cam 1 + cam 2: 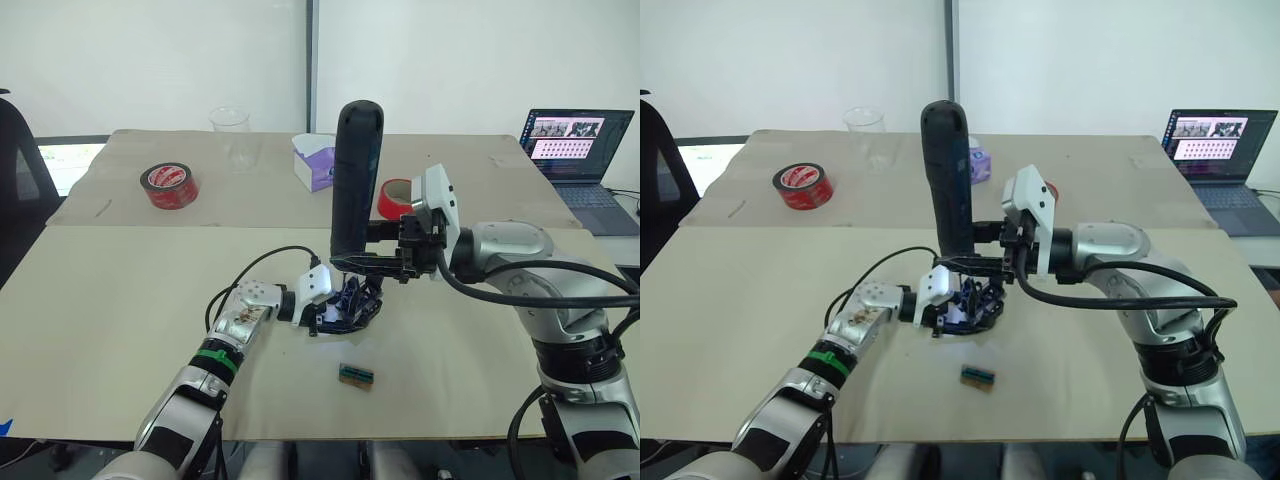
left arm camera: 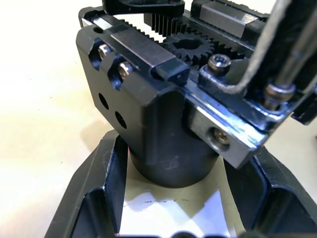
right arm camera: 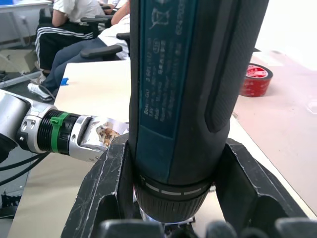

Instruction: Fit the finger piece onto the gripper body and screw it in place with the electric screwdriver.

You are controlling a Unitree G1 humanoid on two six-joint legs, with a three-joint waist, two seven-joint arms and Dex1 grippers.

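Note:
The electric screwdriver [image 1: 357, 170] stands upright over the table's middle with its tip pointing down. My right gripper [image 1: 367, 263] is shut on its lower end, and the fingers [image 3: 106, 188] clamp both sides. Just below the tip is the gripper body [image 1: 352, 305], a black block with gear teeth and screws [image 2: 158, 99]. My left gripper [image 1: 335, 312] is shut on it, low over the table, with fingers [image 2: 94, 198] on either side of its round base. The finger piece cannot be told apart from the body.
A small green-brown tray [image 1: 356, 375] lies near the front edge. At the back are two red tape rolls [image 1: 169, 186] [image 1: 397, 197], a plastic cup [image 1: 231, 130] and a white-purple box [image 1: 315, 160]. A laptop [image 1: 575, 150] sits far right. People sit beyond the table [image 3: 74, 29].

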